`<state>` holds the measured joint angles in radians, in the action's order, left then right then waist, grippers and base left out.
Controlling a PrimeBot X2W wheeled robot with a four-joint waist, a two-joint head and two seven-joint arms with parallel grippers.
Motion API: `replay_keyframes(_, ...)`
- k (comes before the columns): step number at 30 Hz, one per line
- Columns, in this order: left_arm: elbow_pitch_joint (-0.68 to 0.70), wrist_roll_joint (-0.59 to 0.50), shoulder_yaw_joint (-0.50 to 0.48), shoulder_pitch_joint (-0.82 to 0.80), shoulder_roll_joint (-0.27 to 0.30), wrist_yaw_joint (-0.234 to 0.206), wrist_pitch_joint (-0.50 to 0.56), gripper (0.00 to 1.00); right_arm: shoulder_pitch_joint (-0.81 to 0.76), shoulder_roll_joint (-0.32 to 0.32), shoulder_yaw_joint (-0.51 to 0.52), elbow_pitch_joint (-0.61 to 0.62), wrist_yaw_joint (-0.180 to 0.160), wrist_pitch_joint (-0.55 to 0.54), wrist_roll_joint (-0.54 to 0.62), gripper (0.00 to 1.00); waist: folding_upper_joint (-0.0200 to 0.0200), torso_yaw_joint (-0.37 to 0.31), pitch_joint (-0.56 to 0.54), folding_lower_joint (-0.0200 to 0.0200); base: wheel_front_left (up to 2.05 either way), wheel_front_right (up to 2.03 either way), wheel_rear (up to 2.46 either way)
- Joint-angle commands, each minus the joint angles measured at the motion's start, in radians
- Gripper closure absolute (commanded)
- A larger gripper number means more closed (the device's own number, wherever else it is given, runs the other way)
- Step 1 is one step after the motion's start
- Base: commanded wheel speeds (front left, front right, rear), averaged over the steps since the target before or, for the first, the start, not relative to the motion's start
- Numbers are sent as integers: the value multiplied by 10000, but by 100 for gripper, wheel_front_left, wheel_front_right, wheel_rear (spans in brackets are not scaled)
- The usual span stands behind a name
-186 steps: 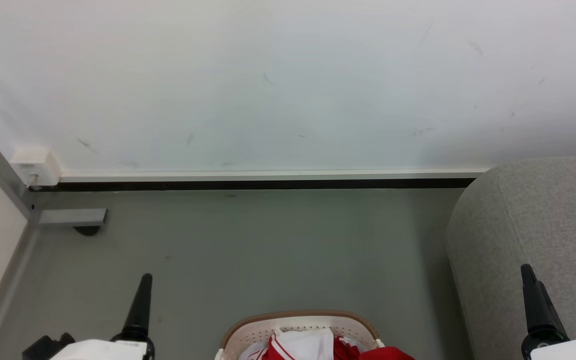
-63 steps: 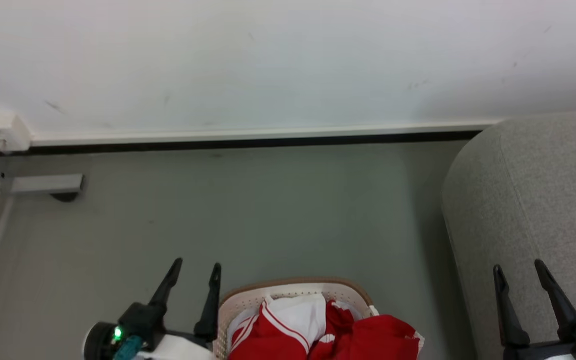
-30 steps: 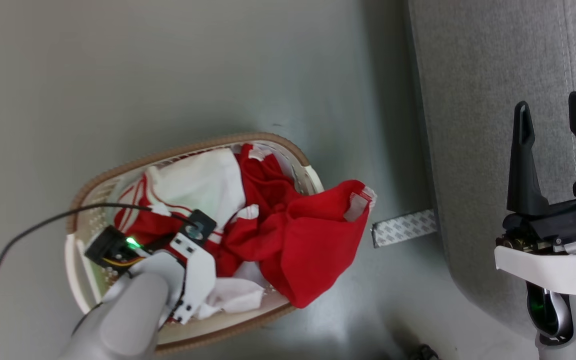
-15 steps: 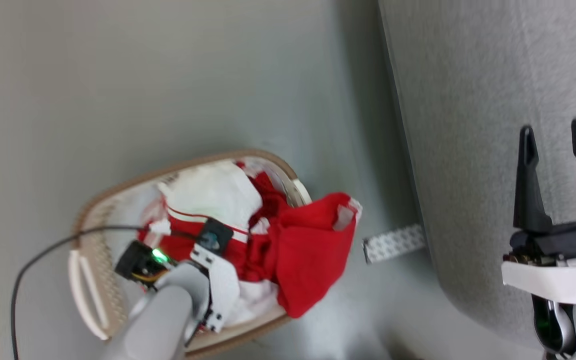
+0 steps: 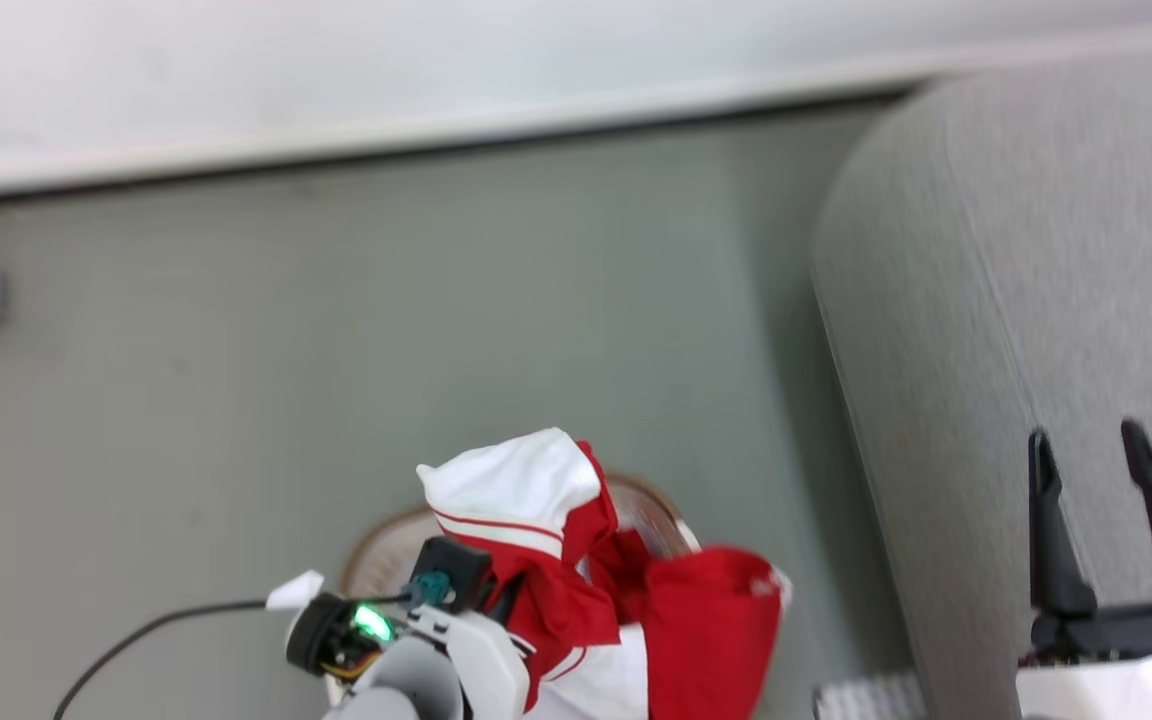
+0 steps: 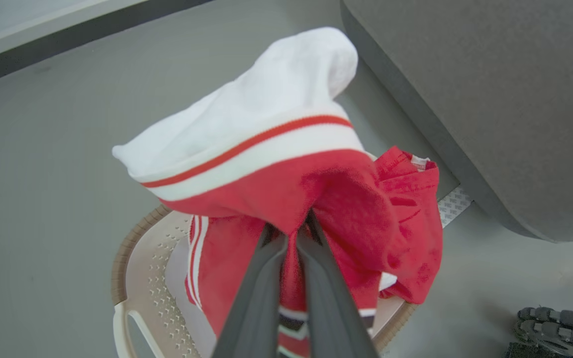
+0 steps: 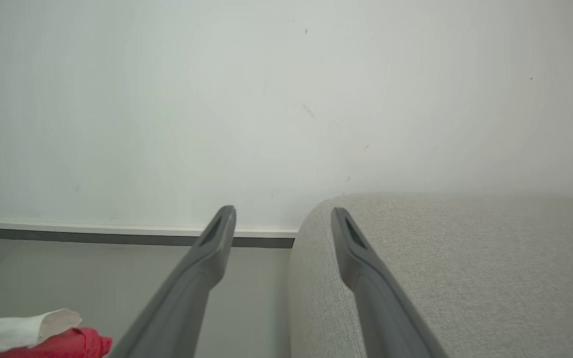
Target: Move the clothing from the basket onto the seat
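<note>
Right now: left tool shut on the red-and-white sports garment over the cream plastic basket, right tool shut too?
No: the right tool is open, per the right wrist view. The left tool is indeed shut on the red-and-white garment over the cream basket.

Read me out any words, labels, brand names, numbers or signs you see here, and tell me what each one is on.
None can be read.
Soft red and white striped sports garment, held in the left end effector: a dark patch between white stripes, half hidden, not legible.
Cream-white perforated plastic basket, light-grey fabric seat: no print visible.
Grey patterned strip on the floor: repeating pattern, no letters.
</note>
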<state>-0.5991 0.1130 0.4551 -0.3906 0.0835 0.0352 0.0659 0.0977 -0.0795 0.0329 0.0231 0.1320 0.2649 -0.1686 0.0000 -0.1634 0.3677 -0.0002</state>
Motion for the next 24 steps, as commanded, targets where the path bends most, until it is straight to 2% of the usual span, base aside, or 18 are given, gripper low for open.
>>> replay_keyframes(1, 425, 181, -61, 462, 43, -37, 59, 100, -369, -100, -7, -122, -24, -6, 55, 0, 0, 1095, -1828, 2, 0, 0, 0)
replay_keyframes(10, 2975, 843, -391, 1896, 254, -366, 611, 100, -1715, -161, -121, -410, -24, -6, 228, 0, 0, 1527, -3615, 2, 0, 0, 0)
replay_keyframes(15, 4519, 1139, -669, 2193, 439, -577, 973, 100, -2139, -217, -388, -346, -25, -8, 265, 0, 0, 1662, -4004, 2, 0, 0, 0)
replay_keyframes(19, 5630, 1287, -813, 2311, 580, -635, 1280, 100, -2119, -432, -1074, -194, -25, -8, 379, 0, 0, 1669, -4158, 2, 0, 0, 0)
replay_keyframes(24, 6551, 1428, -853, 2201, 745, -568, 1612, 100, -1587, -1008, -2614, 262, -25, -8, 199, 0, 0, 1651, -4215, 2, 0, 0, 0)
